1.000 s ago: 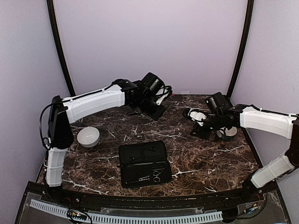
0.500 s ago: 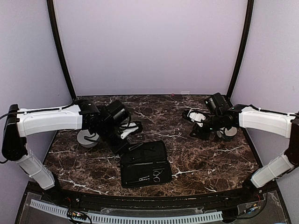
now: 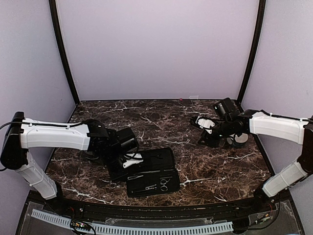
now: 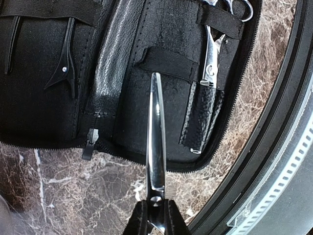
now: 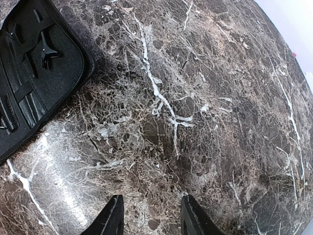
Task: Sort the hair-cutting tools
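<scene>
Looking at slim silver scissors [image 4: 156,137] pinched right by the pivot screw in the left gripper [image 4: 152,219], jaws clamped tight on the metal. Smooth, shiny, blades shut into one narrow spike. Points away from the wrist, long axis almost straight up the left wrist view, tip just short of an elastic strap [image 4: 166,62] inside the open black case [image 4: 122,73]. Sits over the zipper edge of that case, partly above the leather-look lining, partly above the brown marble table [image 4: 58,186] with its white veins. Can't tell if touching the lining or hovering just above it.

Also spotting a second pair of scissors [image 4: 211,63] tucked under another strap on the right-hand panel, tips down in a grainy black sleeve, ring handles poking out at the far end. Lies roughly parallel to the held pair but points the opposite way. Over on the other panel, a thin dark hair clip [image 4: 66,68] slid under a band.

Right gripper [image 5: 149,215] well off to the side, spread open with nothing between the black fingers, only glossy marble underneath and a corner of the case at the edge of that view.
</scene>
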### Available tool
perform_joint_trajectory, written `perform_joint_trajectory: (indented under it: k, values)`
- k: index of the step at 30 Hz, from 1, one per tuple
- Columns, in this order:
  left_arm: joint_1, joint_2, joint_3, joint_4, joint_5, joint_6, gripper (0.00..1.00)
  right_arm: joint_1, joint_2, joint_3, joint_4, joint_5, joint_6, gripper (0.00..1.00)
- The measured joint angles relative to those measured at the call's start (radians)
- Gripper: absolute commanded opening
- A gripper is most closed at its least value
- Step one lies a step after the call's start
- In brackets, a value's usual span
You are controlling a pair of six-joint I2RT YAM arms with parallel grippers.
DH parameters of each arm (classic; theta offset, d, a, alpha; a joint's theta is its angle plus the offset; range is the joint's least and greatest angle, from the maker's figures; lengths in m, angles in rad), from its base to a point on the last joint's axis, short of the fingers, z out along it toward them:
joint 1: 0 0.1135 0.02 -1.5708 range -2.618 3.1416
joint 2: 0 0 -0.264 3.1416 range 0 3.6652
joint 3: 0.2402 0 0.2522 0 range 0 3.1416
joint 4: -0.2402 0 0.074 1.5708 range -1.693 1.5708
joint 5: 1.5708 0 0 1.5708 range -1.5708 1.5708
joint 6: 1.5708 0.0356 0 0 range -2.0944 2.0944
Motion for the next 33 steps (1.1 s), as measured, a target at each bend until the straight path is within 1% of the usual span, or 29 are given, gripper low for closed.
perform_joint_trajectory:
  k: [5,12,16,26,33]
  values:
    - [0.000,0.000,0.000,-0.010,-0.014,0.040,0.00,0.000,0.000,0.000,-0.002,-0.002,0.000,0.40]
    - [0.000,-0.002,-0.004,-0.026,-0.055,0.159,0.00,0.000,0.001,0.000,-0.007,-0.007,-0.001,0.40]
    - [0.000,-0.020,-0.039,-0.020,-0.053,0.213,0.00,0.000,0.001,0.000,-0.007,-0.010,-0.002,0.40]
    - [0.000,-0.010,-0.067,0.037,-0.019,0.252,0.00,0.000,0.014,0.000,-0.013,-0.022,-0.004,0.40]
    - [0.000,0.012,-0.117,0.118,0.007,0.277,0.00,0.000,0.021,0.000,-0.015,-0.023,-0.004,0.40]
